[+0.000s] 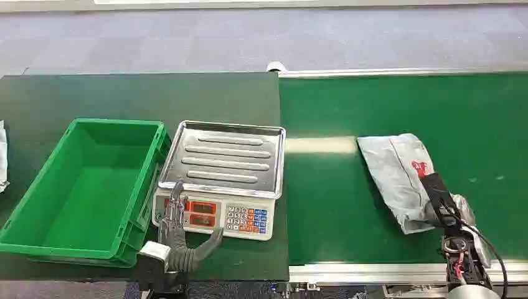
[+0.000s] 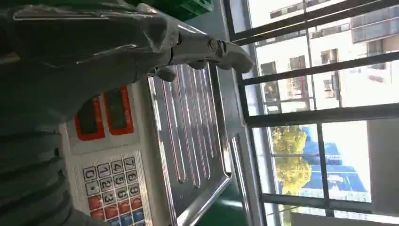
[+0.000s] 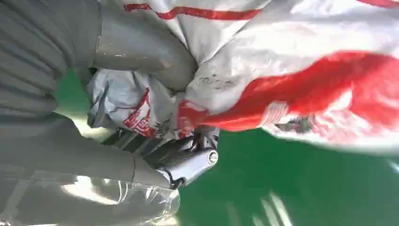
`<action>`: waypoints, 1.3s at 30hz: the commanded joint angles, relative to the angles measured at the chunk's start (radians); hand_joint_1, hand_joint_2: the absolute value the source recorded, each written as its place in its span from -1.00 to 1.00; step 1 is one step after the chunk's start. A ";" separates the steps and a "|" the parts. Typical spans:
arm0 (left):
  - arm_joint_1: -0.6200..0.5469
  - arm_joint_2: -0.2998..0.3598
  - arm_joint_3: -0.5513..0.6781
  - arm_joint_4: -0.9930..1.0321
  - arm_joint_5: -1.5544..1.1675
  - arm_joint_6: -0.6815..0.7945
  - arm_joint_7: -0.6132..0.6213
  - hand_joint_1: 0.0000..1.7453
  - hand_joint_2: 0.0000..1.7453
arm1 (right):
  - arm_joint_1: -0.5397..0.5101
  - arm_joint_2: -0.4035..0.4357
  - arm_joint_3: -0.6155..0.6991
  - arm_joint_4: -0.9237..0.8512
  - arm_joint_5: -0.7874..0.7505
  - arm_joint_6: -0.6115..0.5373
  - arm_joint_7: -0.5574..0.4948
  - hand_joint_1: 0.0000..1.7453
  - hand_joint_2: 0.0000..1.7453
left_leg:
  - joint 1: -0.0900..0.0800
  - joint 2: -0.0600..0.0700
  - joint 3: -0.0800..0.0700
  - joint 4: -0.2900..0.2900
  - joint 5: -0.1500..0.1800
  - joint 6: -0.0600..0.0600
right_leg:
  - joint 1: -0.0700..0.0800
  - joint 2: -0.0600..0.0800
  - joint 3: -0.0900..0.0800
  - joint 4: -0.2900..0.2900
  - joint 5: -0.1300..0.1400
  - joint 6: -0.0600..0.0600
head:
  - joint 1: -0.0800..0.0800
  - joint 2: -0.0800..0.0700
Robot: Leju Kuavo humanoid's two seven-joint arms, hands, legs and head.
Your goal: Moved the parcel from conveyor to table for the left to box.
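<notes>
On the conveyor point(image 1: 348, 205), the parcel point(image 1: 398, 171) was gripped by the right hand point(image 1: 443, 202); the left hand point(image 1: 180, 240) was held spread before the scale point(image 1: 221, 177).

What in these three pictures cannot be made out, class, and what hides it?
- Scale readout: head view, too small, partly behind the left hand.
- Parcel printing: right wrist view, crumpled under the right hand.
- White thing beside the green crate: cut off by the picture edge.
</notes>
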 commanded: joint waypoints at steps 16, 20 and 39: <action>-0.126 -0.017 -0.046 0.125 0.000 -0.090 -0.028 -1.00 1.00 | 0.094 0.295 0.640 -0.615 -0.169 -0.119 -0.305 1.00 1.00 | 0.001 0.004 0.001 -0.002 0.000 0.000 | 0.001 0.002 0.000 -0.002 0.001 -0.001 | 0.000 0.000; -0.156 -0.009 -0.065 0.155 0.007 -0.115 -0.031 -1.00 1.00 | 0.067 0.283 0.664 -0.427 -0.250 0.126 -0.288 1.00 1.00 | 0.001 0.001 0.002 -0.002 0.001 0.000 | 0.001 0.000 0.002 -0.003 0.001 -0.001 | 0.000 0.000; -0.050 -0.009 0.031 -0.014 -0.040 -0.063 0.003 -1.00 1.00 | 0.214 0.287 0.567 -0.486 -0.136 0.078 -0.216 -1.00 1.00 | 0.000 -0.002 0.000 -0.001 0.000 0.000 | 0.000 -0.002 0.000 -0.001 -0.001 0.000 | 0.000 0.000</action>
